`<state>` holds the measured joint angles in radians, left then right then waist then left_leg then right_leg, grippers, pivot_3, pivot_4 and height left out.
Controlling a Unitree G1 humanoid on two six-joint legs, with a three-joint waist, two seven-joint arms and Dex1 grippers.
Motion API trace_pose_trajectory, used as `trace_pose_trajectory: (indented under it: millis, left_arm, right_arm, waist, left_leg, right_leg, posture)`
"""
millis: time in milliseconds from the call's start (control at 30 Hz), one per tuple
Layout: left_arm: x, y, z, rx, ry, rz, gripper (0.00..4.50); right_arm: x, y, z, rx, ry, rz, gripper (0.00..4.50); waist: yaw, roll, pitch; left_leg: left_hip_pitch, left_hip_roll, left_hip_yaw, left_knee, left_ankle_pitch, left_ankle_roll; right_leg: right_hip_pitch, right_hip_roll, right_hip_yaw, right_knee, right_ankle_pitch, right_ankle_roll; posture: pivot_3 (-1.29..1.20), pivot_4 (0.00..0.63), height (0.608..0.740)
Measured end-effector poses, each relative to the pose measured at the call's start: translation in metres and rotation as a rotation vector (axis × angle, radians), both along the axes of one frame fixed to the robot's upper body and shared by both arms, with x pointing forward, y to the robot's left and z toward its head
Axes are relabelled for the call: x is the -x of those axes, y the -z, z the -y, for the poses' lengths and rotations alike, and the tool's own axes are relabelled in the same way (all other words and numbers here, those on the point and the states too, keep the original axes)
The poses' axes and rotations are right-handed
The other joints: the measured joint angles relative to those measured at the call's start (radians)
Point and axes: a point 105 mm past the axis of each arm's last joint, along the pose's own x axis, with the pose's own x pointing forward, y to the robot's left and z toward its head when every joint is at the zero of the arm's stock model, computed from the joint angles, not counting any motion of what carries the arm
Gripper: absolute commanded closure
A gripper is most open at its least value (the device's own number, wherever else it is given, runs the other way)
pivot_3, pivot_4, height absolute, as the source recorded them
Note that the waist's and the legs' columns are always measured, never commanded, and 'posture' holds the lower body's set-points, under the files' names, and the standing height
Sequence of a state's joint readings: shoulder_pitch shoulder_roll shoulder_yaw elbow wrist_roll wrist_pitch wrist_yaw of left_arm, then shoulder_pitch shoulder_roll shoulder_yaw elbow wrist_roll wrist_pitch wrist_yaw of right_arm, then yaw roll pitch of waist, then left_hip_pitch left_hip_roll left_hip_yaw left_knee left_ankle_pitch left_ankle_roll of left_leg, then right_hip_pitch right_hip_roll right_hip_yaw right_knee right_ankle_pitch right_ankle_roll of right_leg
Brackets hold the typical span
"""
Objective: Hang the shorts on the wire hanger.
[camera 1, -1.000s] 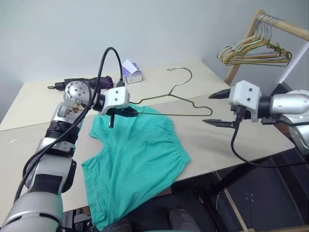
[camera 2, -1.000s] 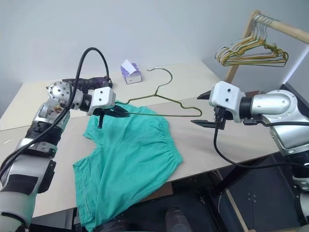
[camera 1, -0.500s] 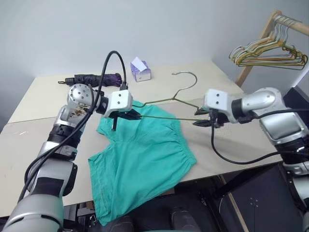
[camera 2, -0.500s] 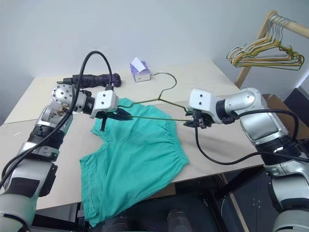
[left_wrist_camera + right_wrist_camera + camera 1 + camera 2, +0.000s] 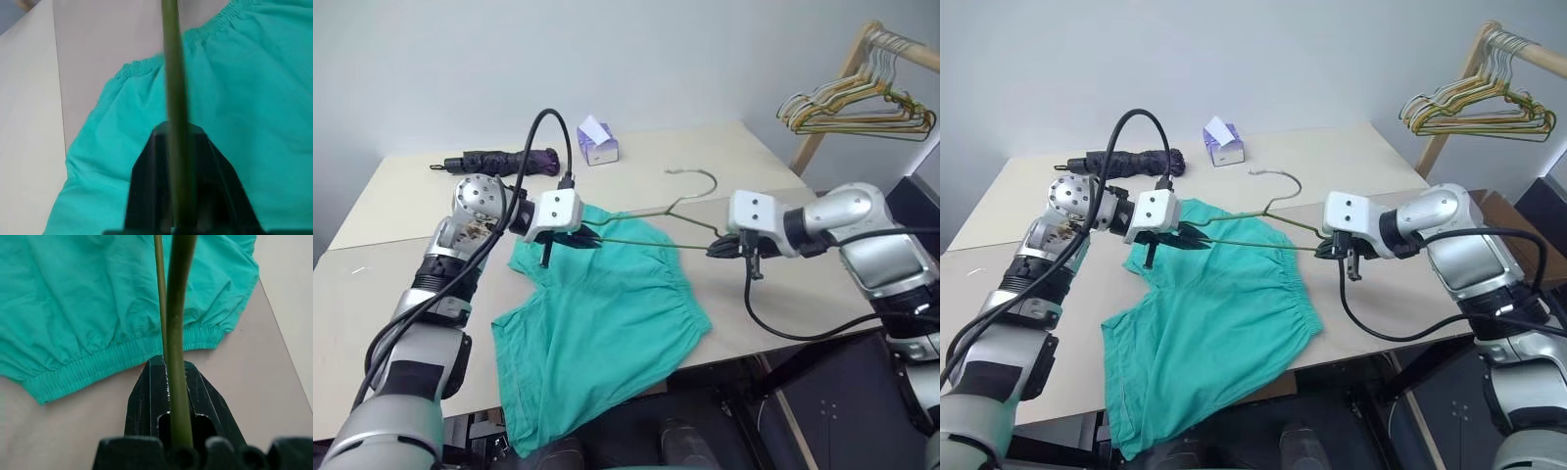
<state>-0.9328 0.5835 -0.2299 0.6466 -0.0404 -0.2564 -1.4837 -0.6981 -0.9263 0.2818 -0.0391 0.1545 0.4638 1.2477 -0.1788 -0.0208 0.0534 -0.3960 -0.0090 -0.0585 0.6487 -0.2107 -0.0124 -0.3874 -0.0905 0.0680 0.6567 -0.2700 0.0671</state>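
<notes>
On the left, our left gripper (image 5: pixel 588 238) hangs above the top edge of the teal-green soft cloth shorts (image 5: pixel 602 328), its two black fingers drawn close around the left shoulder of the thin olive-gold wire hanger (image 5: pixel 651 227). From the left wrist, the wire runs straight up along the fingers (image 5: pixel 146 196), but we cannot tell for certain whether they pinch it or merely cradle it.

The shorts lie spread flat on the pale beige table (image 5: pixel 724 152), gathered elastic waistband towards the right, one leg drooping over the near edge of the table. The hanger is held level just above the shorts, spanning their upper edge from one gripper to the other, its hook (image 5: pixel 695 176) rising towards the far side of the table. None of the cloth is on the wire yet.

Behind the left arm, a dark purple folded umbrella (image 5: pixel 504 161) and a small lilac tissue box (image 5: pixel 597 145) sit well apart from the shorts on the far part of the table.

On the right, our right gripper (image 5: pixel 717 250) has its fingers clamped together on the hanger's right shoulder, just beyond the waistband; from the right wrist, the wire passes between the closed black fingers (image 5: pixel 146 401).

Furthest right, a bunch of pale wire hangers (image 5: pixel 857 106) hangs from a wooden rail (image 5: pixel 891 44).
</notes>
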Motion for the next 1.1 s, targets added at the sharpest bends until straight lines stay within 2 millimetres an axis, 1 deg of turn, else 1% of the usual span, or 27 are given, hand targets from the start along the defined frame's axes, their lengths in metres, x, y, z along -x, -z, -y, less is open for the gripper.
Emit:
trace_pose_trajectory:
  millis: [133, 200, 233, 267, 300, 333, 367, 467, 567, 600, 667, 733, 833, 1000, 1100]
  left_arm:
    - [-0.007, 0.002, -0.014, 0.101, -0.088, -0.043, 1.94]
    - [-0.010, 0.002, -0.023, 0.172, -0.149, -0.050, 1.32]
    - [-0.010, 0.003, -0.027, 0.189, -0.171, -0.057, 1.03]
    - [-0.009, 0.004, -0.029, 0.229, -0.197, -0.073, 0.76]
    - [-0.007, 0.005, -0.032, 0.294, -0.227, -0.091, 0.35]
    - [-0.005, 0.004, -0.032, 0.345, -0.241, -0.098, 0.15]
    - [0.000, 0.002, -0.029, 0.430, -0.254, -0.122, 0.05]
    - [0.023, 0.000, -0.021, 0.518, -0.221, -0.234, 0.05]
    - [0.046, -0.002, -0.014, 0.519, -0.160, -0.310, 0.05]
    - [0.058, -0.002, -0.010, 0.507, -0.112, -0.335, 0.05]
    - [0.066, -0.001, -0.007, 0.486, -0.075, -0.352, 0.05]
    - [0.070, -0.003, -0.006, 0.471, -0.053, -0.360, 0.05]
    - [0.071, -0.004, -0.008, 0.462, -0.045, -0.361, 0.05]
    - [0.072, -0.003, -0.008, 0.457, -0.037, -0.362, 0.05]
    - [0.072, -0.003, -0.008, 0.457, -0.036, -0.362, 0.05]
  right_arm:
    - [0.022, 0.014, 0.021, -0.091, 0.104, -0.106, 4.50]
    - [0.035, 0.028, 0.032, -0.174, 0.208, -0.200, 4.50]
    - [0.038, 0.034, 0.035, -0.193, 0.238, -0.232, 4.50]
    - [0.044, 0.043, 0.041, -0.232, 0.304, -0.272, 4.50]
    - [0.050, 0.056, 0.047, -0.277, 0.379, -0.325, 4.50]
    - [0.054, 0.067, 0.052, -0.292, 0.427, -0.363, 4.50]
    - [0.062, 0.081, 0.057, -0.324, 0.498, -0.429, 4.50]
    - [0.079, 0.106, 0.069, -0.405, 0.649, -0.573, 4.50]
    - [0.086, 0.110, 0.081, -0.466, 0.742, -0.649, 4.50]
    - [0.088, 0.112, 0.087, -0.497, 0.795, -0.698, 4.50]
    - [0.092, 0.118, 0.089, -0.507, 0.830, -0.753, 4.50]
    - [0.096, 0.123, 0.088, -0.514, 0.843, -0.808, 4.50]
    - [0.098, 0.127, 0.089, -0.504, 0.859, -0.848, 4.50]
    - [0.092, 0.121, 0.081, -0.508, 0.806, -0.879, 4.50]
    - [0.090, 0.119, 0.081, -0.507, 0.794, -0.894, 4.50]
  waist:
    - [-0.001, 0.000, 0.000]
    - [-0.003, 0.000, -0.001]
    - [-0.005, -0.001, -0.001]
    - [-0.005, -0.001, -0.001]
    - [-0.004, -0.001, -0.003]
    - [-0.003, -0.001, -0.004]
    - [-0.002, 0.000, -0.004]
    - [0.000, 0.000, -0.005]
    - [-0.002, 0.001, -0.005]
    - [-0.002, 0.001, -0.006]
    - [0.000, 0.001, -0.006]
    - [0.002, 0.001, -0.006]
    - [0.004, 0.001, -0.006]
    - [0.005, 0.001, -0.006]
    - [0.011, 0.001, -0.006]
  left_leg:
    - [-0.001, 0.000, -0.001, 0.001, 0.000, 0.000]
    - [-0.001, 0.000, -0.002, 0.001, 0.000, 0.000]
    - [0.000, 0.000, -0.002, 0.001, 0.000, 0.001]
    - [0.000, 0.000, -0.002, 0.000, 0.000, 0.001]
    - [0.000, 0.000, -0.003, 0.001, 0.000, 0.001]
    - [0.000, 0.000, -0.004, 0.001, 0.000, 0.001]
    - [0.000, 0.000, -0.007, 0.001, 0.000, 0.001]
    - [0.000, 0.000, -0.010, 0.002, 0.000, 0.001]
    - [0.001, -0.001, -0.010, 0.001, -0.001, 0.001]
    - [0.004, -0.001, -0.010, 0.000, -0.001, 0.001]
    - [0.008, 0.000, -0.007, -0.002, -0.001, 0.001]
    - [0.011, 0.000, -0.001, -0.002, -0.001, 0.001]
    - [0.013, 0.001, 0.001, -0.003, -0.002, 0.002]
    - [0.013, 0.001, 0.001, -0.003, -0.002, 0.002]
    - [0.013, 0.001, 0.001, -0.003, -0.002, 0.002]
  right_leg:
    - [0.000, 0.000, 0.000, 0.000, 0.000, 0.000]
    - [0.000, 0.000, -0.001, 0.000, 0.000, 0.000]
    - [0.000, 0.000, -0.001, 0.001, 0.000, 0.000]
    - [0.000, 0.000, -0.001, 0.001, 0.000, 0.000]
    - [0.001, 0.000, 0.000, 0.001, 0.000, 0.000]
    - [0.001, -0.001, 0.000, 0.002, 0.000, 0.000]
    - [0.000, -0.001, 0.000, 0.001, 0.000, 0.000]
    - [0.001, -0.002, 0.000, 0.002, 0.000, 0.000]
    - [0.003, -0.001, 0.000, 0.002, 0.000, 0.000]
    - [0.005, 0.000, 0.000, 0.000, 0.000, 0.000]
    - [0.010, 0.000, 0.000, -0.002, -0.001, 0.001]
    - [0.014, 0.000, 0.000, -0.003, -0.001, 0.001]
    - [0.017, 0.001, 0.000, -0.008, -0.001, 0.002]
    - [0.017, 0.001, 0.000, -0.008, -0.001, 0.002]
    - [0.017, 0.001, 0.000, -0.008, -0.001, 0.002]
  posture:
    - [-0.17, 0.000, 0.740]
    - [-0.17, 0.000, 0.740]
    - [-0.16, 0.000, 0.740]
    - [-0.16, 0.000, 0.740]
    - [-0.16, 0.000, 0.740]
    - [-0.16, 0.000, 0.740]
    - [-0.16, 0.000, 0.740]
    - [-0.16, 0.004, 0.740]
    - [-0.16, 0.008, 0.740]
    - [-0.16, 0.011, 0.740]
    - [-0.15, 0.012, 0.740]
    - [-0.15, 0.014, 0.740]
    - [-0.15, 0.013, 0.740]
    - [-0.14, 0.011, 0.740]
    - [-0.14, 0.010, 0.740]
